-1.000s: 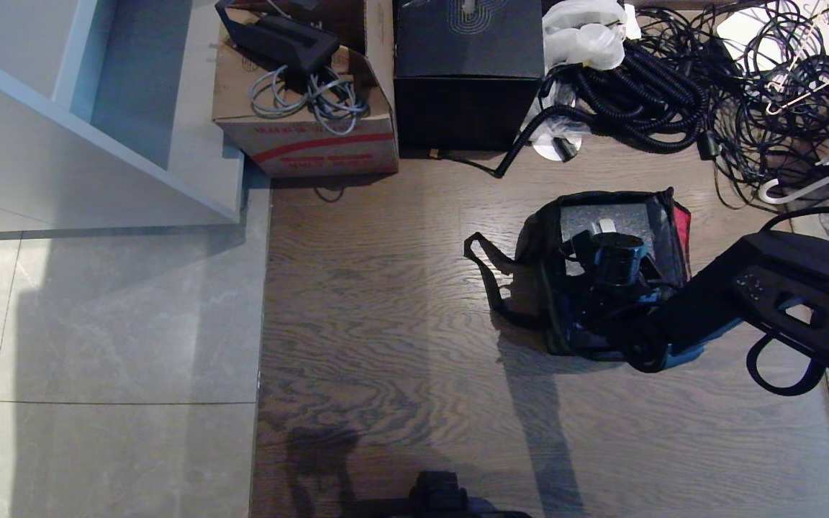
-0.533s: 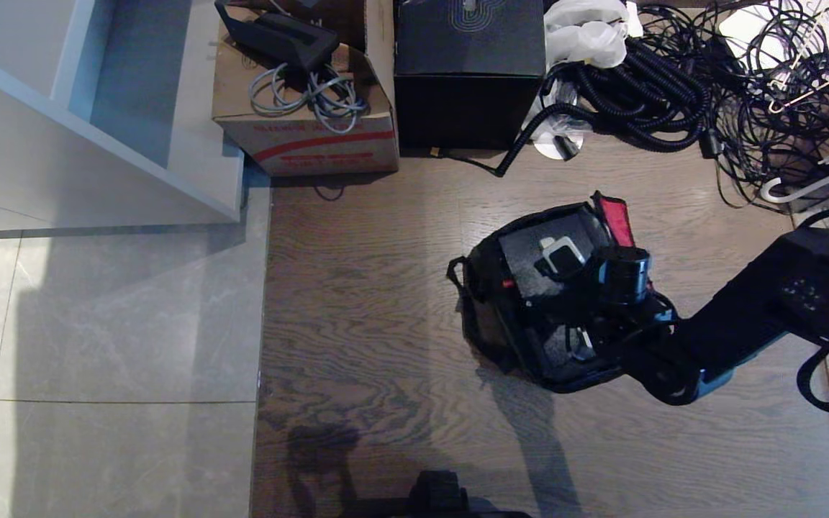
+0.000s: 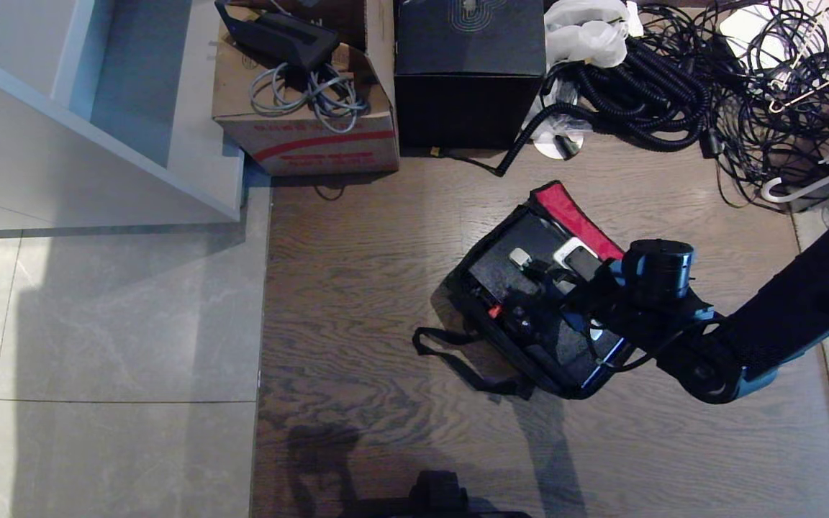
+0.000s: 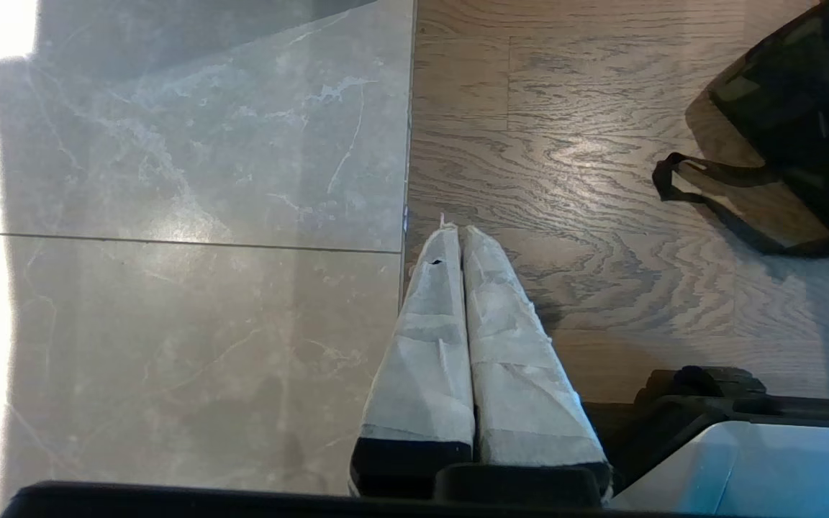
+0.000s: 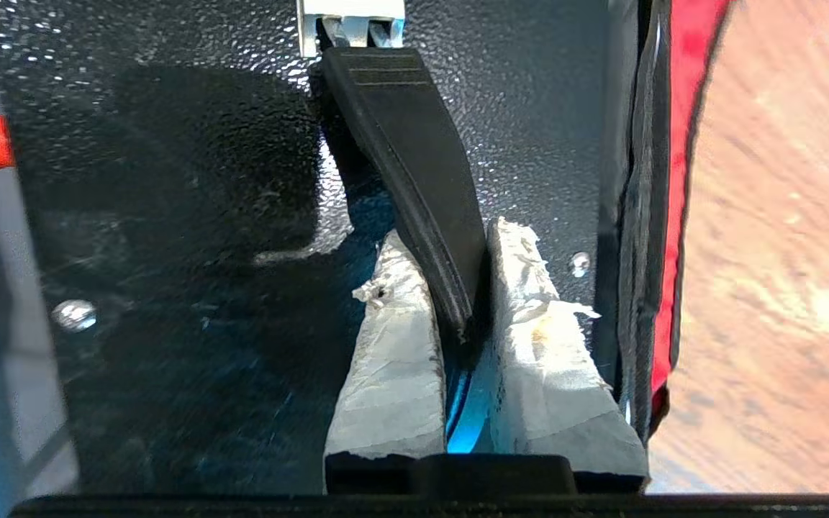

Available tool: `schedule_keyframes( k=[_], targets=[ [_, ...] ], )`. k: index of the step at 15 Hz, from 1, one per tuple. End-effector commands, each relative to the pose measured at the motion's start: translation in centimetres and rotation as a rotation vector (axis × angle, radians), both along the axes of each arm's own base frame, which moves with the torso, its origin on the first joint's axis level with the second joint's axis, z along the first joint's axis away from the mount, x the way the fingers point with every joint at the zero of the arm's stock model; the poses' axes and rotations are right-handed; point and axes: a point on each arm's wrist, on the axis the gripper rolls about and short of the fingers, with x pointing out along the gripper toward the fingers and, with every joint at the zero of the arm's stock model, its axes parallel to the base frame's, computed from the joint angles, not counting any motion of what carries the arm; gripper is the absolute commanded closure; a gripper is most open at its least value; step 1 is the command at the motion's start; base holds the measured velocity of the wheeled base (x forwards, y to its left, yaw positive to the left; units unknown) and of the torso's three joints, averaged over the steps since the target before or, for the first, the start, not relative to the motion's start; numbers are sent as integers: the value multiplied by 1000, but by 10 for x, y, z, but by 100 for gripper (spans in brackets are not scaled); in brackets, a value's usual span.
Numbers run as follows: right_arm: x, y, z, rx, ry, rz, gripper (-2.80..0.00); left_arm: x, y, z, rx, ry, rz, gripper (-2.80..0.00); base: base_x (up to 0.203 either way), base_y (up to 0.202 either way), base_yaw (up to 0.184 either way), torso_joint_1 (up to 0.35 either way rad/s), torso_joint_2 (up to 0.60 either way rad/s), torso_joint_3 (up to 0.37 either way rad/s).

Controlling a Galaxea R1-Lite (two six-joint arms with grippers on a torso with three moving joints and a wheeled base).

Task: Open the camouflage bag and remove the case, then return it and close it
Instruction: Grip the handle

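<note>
The camouflage bag (image 3: 522, 352) lies tilted on the wooden floor with its mouth open and its red flap lining (image 3: 576, 216) turned up. Its black strap (image 3: 450, 352) trails to the left. The case (image 3: 497, 266), dark and speckled, sits inside the bag. In the right wrist view my right gripper (image 5: 450, 244) is shut on the case's black bar handle (image 5: 407, 144), with the bag's red-lined edge (image 5: 681, 144) beside it. In the head view the right gripper (image 3: 573, 288) reaches into the bag from the right. My left gripper (image 4: 458, 232) is shut and empty, parked low over the floor, with the bag (image 4: 789, 93) off to one side.
A cardboard box (image 3: 306, 108) with cables and a black cube box (image 3: 468, 72) stand behind the bag. A tangle of black cables (image 3: 673, 79) fills the back right. A white shelf unit (image 3: 98, 129) stands at the left over grey tiles (image 3: 98, 324).
The right wrist has rolled with the handle in its grip. The bag and case have swung round and shifted left, the red flap now faces up, and the strap has dropped to the lower left.
</note>
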Motion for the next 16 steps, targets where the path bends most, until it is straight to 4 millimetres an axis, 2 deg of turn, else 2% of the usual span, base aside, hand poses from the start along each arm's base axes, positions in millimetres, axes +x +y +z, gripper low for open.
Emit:
schedule_keyframes(
  k=[1, 5, 6, 7, 13, 16],
  targets=[
    [5, -5, -1, -4, -20, -14, 0, 0, 0, 0, -1, -2, 0, 0, 0, 0, 0, 0, 0, 0],
    [18, -8, -2, 3, -42, -35, 0, 0, 0, 0, -1, -3, 0, 0, 0, 0, 0, 0, 0, 0],
    [18, -9, -5, -2, -27, -36, -67, 0, 0, 0, -1, -2, 0, 0, 0, 0, 0, 0, 0, 0],
    [17, -9, -10, -7, -16, -28, -280, 0, 0, 0, -1, -2, 0, 0, 0, 0, 0, 0, 0, 0],
    [16, -8, -11, -1, -5, -87, -280, 0, 0, 0, -1, -2, 0, 0, 0, 0, 0, 0, 0, 0],
    [7, 10, -17, -15, 24, -196, -280, 0, 0, 0, -1, -2, 0, 0, 0, 0, 0, 0, 0, 0]
  ],
)
